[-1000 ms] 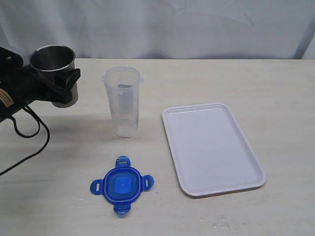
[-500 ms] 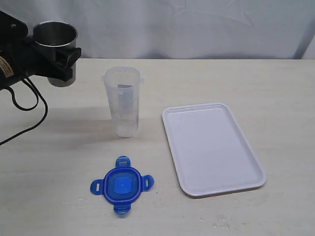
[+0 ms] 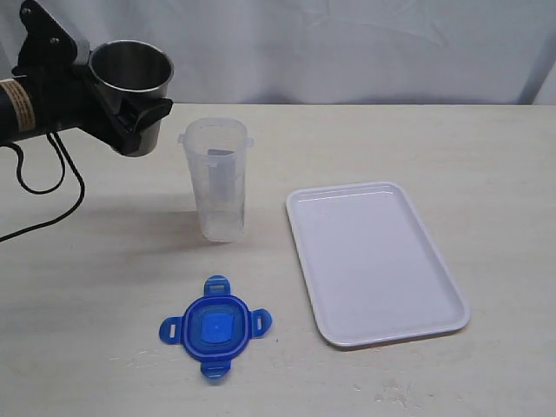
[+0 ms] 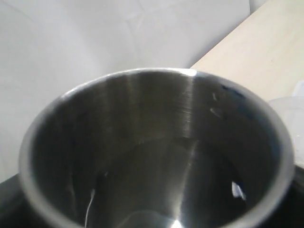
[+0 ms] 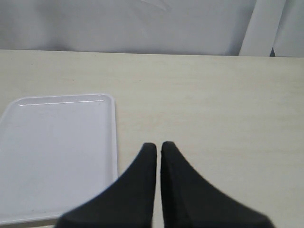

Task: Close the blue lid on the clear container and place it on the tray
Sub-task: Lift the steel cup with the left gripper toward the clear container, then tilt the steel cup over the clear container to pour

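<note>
The clear container (image 3: 215, 178) stands upright and open on the table, left of the white tray (image 3: 373, 261). The blue lid (image 3: 215, 327) lies flat on the table in front of the container. My left gripper (image 3: 137, 115) is raised up and to the left of the container, shut on a grey metal cup (image 3: 132, 74). The cup tilts slightly, and its inside (image 4: 156, 156) fills the left wrist view, hiding the fingers. My right gripper (image 5: 158, 145) is shut and holds nothing, held back from the tray (image 5: 57, 152); it does not show in the exterior view.
A black cable (image 3: 43, 187) trails from the left arm onto the table. A white cloth backdrop (image 3: 347, 43) hangs behind the table's far edge.
The left arm has lifted the metal cup and carried it right, closer to the clear container's top. Container, lid and tray have not moved.
</note>
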Controlling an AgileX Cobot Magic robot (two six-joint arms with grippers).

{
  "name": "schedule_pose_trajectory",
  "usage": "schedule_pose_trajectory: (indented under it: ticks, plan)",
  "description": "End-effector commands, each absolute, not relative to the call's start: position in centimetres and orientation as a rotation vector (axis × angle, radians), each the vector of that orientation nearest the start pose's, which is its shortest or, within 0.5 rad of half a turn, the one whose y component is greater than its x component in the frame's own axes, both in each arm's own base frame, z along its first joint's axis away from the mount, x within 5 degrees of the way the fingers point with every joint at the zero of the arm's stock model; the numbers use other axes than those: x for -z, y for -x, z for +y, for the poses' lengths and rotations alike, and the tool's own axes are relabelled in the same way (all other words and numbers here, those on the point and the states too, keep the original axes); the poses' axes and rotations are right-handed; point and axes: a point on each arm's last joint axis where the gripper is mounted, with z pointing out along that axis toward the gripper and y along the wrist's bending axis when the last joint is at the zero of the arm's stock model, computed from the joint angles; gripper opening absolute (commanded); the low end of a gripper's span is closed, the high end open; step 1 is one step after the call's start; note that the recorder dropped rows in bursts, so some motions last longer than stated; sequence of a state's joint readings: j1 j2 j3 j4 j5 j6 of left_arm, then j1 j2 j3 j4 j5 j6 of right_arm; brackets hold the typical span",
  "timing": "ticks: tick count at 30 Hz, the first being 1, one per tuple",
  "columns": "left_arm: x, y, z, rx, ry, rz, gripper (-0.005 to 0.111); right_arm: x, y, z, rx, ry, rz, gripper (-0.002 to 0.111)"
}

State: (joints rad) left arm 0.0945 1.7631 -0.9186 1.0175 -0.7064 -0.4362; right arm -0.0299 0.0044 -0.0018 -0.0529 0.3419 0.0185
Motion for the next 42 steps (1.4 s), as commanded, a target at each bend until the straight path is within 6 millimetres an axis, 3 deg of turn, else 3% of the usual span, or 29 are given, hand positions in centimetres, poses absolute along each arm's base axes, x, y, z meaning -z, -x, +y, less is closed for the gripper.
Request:
schedule_pose_trajectory:
  ticks: [1,15,25,42]
  plan:
    - [-22.4,-36.3,-2.0,0.159,-0.78,1.63,0.0,-18.2,-5.3,-0.4,0.065,-0.014,1.825,0.004]
    - [-22.9,-36.5,-2.2,0.092,-0.873,1.552,0.0,-18.2,-5.3,-0.4,0.065,-0.014,1.825,0.004]
    - [-22.7,-36.8,-3.8,0.048,-0.944,1.568,0.0,-18.2,-5.3,-0.4,0.065,-0.014,1.825,0.004]
    - [-22.6,-36.9,-3.6,-0.044,-1.018,1.543,0.0,-18.2,-5.3,-0.4,0.065,-0.014,1.825,0.004]
